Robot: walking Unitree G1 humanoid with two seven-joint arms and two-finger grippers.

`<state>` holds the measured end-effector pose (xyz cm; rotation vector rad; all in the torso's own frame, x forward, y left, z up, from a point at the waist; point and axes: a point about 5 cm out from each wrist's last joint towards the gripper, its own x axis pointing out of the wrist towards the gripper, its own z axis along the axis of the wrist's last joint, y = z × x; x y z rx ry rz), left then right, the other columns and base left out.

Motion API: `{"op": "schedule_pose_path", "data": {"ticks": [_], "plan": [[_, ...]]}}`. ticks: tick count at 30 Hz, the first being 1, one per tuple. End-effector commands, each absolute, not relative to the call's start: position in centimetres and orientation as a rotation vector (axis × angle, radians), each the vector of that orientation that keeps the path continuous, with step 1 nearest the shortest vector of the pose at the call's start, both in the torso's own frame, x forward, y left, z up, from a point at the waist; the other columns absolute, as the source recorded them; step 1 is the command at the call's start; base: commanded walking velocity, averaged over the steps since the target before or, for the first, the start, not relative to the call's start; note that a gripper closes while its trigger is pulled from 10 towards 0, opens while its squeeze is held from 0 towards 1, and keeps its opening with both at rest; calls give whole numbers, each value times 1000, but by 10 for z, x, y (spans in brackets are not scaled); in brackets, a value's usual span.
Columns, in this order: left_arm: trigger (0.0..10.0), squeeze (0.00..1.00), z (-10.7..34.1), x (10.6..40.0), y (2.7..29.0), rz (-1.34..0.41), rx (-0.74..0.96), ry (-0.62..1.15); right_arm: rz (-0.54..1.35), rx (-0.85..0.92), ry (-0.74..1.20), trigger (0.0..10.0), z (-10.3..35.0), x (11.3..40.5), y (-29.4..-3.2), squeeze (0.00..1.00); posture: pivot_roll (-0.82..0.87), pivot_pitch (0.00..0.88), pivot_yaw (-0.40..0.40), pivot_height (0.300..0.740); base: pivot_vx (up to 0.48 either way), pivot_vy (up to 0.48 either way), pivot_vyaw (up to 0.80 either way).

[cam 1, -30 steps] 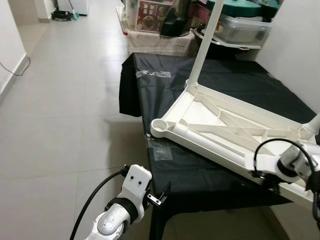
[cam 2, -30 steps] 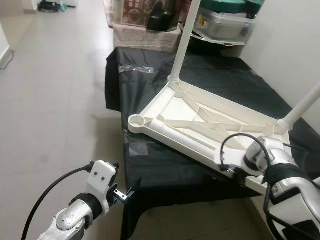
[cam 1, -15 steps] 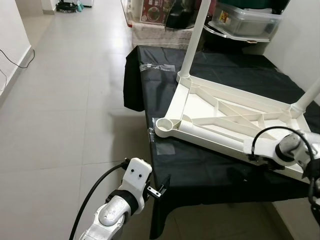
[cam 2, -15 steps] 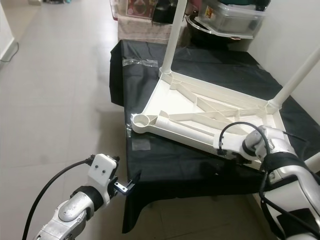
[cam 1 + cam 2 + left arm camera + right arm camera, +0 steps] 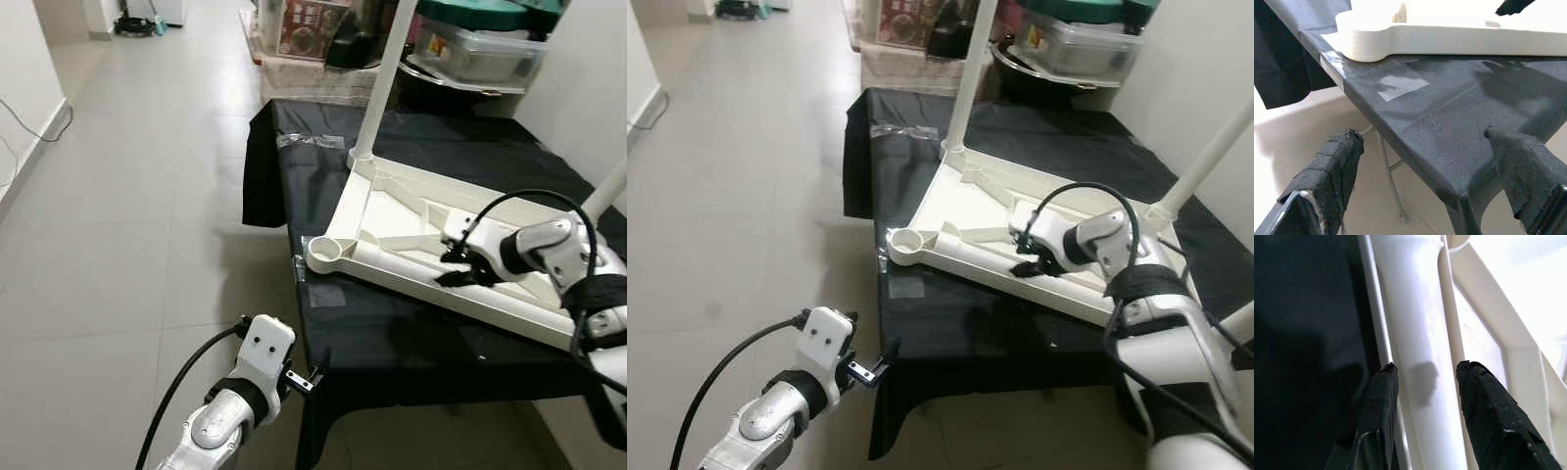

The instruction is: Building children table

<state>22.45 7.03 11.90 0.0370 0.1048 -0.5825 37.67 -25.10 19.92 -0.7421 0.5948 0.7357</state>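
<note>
— Where's the kids' table?

— Upside down, the white tabletop (image 5: 411, 245) lies on the black-covered folding table (image 5: 392, 333), two legs (image 5: 384, 78) sticking up (one at the far corner).

— And the right gripper (image 5: 1425, 431)?

— Hanging over the near rim tube (image 5: 1415, 357), fingers (image 5: 1376, 416) spread to either side of it, gripping nothing.

— The left?

— The left gripper (image 5: 1435, 176) is low, just off the table's front corner, fingers apart, empty.
</note>
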Motion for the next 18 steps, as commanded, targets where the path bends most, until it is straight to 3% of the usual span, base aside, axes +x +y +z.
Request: {"op": "schedule_pose_path", "data": {"ticks": [1, 18], "plan": [[10000, 0, 121, 220, 67, -589, 26, 109, 695, -686, 598, 10000, 195, 377, -253, 0, 49, 109, -156, 740, 0, 0, 0], [10000, 0, 126, 207, 70, -587, 10, 129, 866, -512, 617, 10000, 179, 373, -225, 0, 51, 167, -169, 740, 0, 0, 0]]}}
